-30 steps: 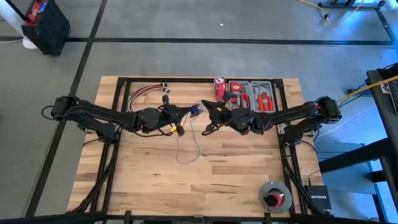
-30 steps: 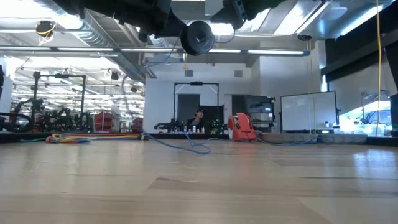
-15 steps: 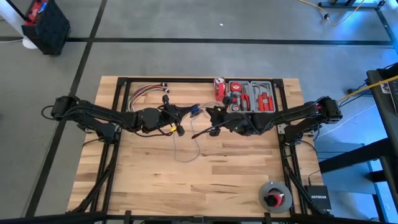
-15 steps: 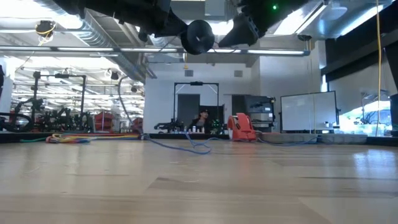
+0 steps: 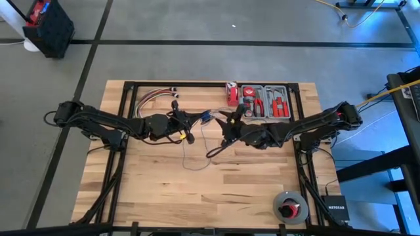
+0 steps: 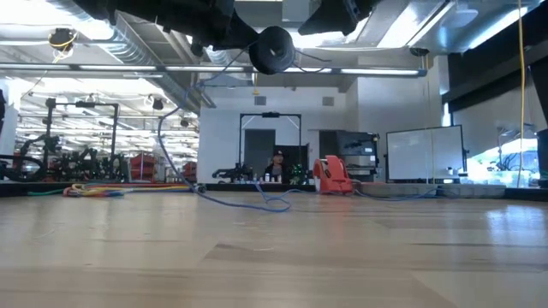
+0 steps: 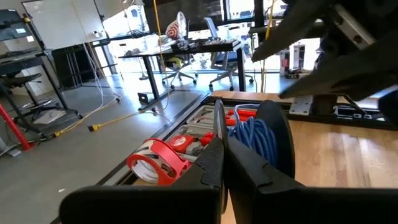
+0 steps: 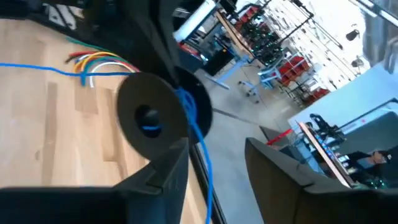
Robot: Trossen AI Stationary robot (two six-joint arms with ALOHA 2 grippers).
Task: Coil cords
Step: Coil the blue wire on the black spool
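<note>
A small black spool wound with blue cord hangs above the table's far middle, and my left gripper is shut on it. From the spool a thin blue strand drops slack to the tabletop. There it lies in a loose loop. My right gripper stands open just right of the spool. In the right wrist view the strand runs down between its spread fingers. My left gripper pinches the thin edge of one spool flange between its two fingers, which come level from the table's left. The spool is lifted clear of the table, one flat flange facing my right gripper. Whether my right gripper touches the strand, I cannot tell.
A bundle of red, yellow and white wires lies at the far left. A grey tray of red tools and a tape roll sit at the far edge. A grey reel sits near the table's near right corner.
My right gripper has opened partway and swung a little toward the table's near edge, its lower finger now reaching toward the table's middle. The cord has shifted: a slack strand now rises from the tabletop to the spool at the left of the low view.
</note>
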